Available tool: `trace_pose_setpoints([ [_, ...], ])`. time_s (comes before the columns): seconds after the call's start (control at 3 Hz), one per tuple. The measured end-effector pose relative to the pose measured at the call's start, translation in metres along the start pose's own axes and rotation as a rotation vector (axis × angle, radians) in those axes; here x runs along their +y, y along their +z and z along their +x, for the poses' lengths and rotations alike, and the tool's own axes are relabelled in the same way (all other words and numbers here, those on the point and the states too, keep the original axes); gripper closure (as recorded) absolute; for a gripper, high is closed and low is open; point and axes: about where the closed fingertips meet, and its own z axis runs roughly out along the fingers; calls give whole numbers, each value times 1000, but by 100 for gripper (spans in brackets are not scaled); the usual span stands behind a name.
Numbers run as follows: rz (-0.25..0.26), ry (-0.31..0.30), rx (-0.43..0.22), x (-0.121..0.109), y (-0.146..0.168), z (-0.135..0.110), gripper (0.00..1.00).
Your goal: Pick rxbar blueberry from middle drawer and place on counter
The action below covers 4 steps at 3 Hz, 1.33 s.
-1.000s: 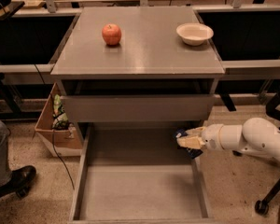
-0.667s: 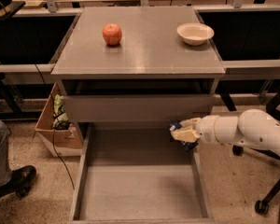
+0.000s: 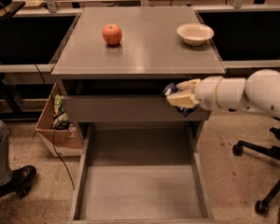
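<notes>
Holding the rxbar blueberry (image 3: 170,89), the gripper (image 3: 179,95) hangs just below the counter (image 3: 144,48).

claw (image 3: 179,98) gripping rxbar blueberry (image 3: 169,90) under counter (image 3: 144,55) front edge | apple (image 3: 112,34), bowl (image 3: 195,33) obstruct rear | front free

One apple (image 3: 112,34), one bowl (image 3: 195,33), one bar (image 3: 170,89) in jaws.

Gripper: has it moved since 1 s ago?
Yes. The gripper, shut on the rxbar blueberry, has risen. It was below the upper drawer front; now it is in front of that panel's top, just under the counter edge.
</notes>
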Motion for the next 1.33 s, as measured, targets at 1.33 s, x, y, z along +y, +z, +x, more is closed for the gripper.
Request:
trace_pose_setpoints([
  [1.33, 50, -75, -104, -30, -6, -85, 100],
])
